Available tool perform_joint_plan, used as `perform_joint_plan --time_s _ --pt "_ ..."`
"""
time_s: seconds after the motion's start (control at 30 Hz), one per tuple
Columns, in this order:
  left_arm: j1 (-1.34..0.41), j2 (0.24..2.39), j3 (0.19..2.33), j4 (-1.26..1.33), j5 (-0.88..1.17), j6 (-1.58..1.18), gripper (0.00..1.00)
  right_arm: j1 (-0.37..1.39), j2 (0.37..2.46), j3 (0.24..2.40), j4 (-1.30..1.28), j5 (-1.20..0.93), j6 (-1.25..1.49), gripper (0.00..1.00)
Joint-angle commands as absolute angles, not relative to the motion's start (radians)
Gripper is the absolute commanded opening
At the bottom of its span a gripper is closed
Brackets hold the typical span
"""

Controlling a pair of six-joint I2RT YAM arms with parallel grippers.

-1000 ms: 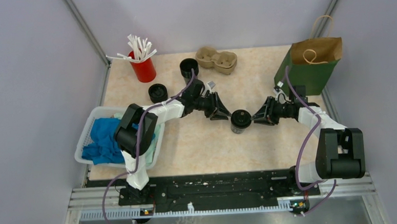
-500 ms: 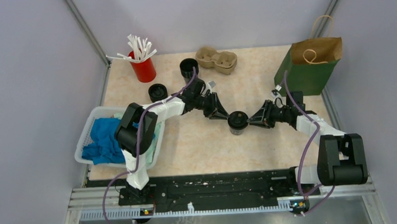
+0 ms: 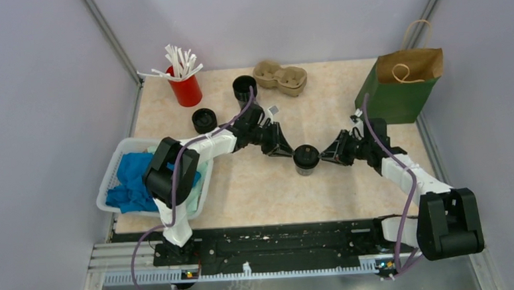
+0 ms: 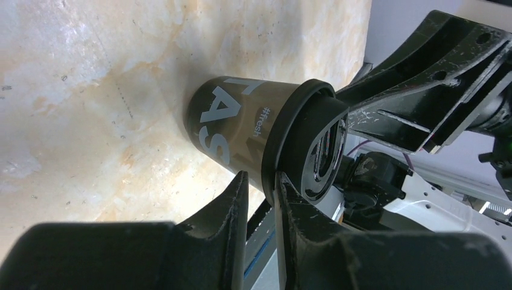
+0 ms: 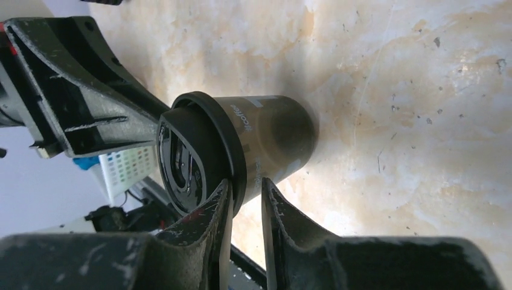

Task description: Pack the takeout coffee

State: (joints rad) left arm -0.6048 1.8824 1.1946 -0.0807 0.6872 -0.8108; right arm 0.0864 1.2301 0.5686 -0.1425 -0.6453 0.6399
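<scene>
Takeout coffee (image 3: pixel 306 157) lidded; basket (image 3: pixel 108 185) holds blue cloth (image 3: pixel 131 181)

Lab test cell: grey partition walls (image 3: pixel 41 130), aluminium rail (image 3: pixel 280 249)

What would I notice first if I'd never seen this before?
In the middle of the table, the left end effector and the right end effector reach at a little black coffee cup from opposite sides, its lid rim between their fingers. A red cup of white sticks stands back left, and a green paper bag back right.
</scene>
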Motion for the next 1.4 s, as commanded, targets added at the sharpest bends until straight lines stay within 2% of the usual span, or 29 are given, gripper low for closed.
perform_joint_plan --time_s 0.0,0.13,0.27,0.37,0.47,0.83,1.1,1.37 --pt "-0.605 1.944 1.09 -0.254 0.503 -0.699 0.26 0.133 1.287 0.518 -0.364 -0.304 0.571 0.13" --pt "-0.605 1.946 1.071 -0.245 0.503 -0.696 0.26 0.133 1.363 0.511 -0.289 -0.373 0.566 0.14" --pt "-0.606 1.918 1.105 -0.228 0.557 -0.677 0.29 0.133 1.288 0.617 -0.34 -0.501 0.54 0.21" --pt "-0.607 1.907 1.141 -0.205 0.635 -0.696 0.35 0.133 1.224 0.694 -0.384 -0.57 0.523 0.31" --pt "-0.606 1.887 1.161 -0.189 0.666 -0.718 0.37 0.129 1.21 0.72 -0.381 -0.619 0.532 0.35" --pt "-0.605 1.866 1.262 -0.201 0.704 -0.735 0.47 0.029 1.262 0.78 -0.429 -0.729 0.474 0.4" --pt "-0.606 1.874 1.316 -0.233 0.703 -0.719 0.53 0.028 1.255 0.763 -0.418 -0.755 0.48 0.42" --pt "-0.615 1.883 1.297 -0.178 0.788 -0.729 0.69 0.026 1.255 0.732 -0.403 -0.769 0.479 0.47"
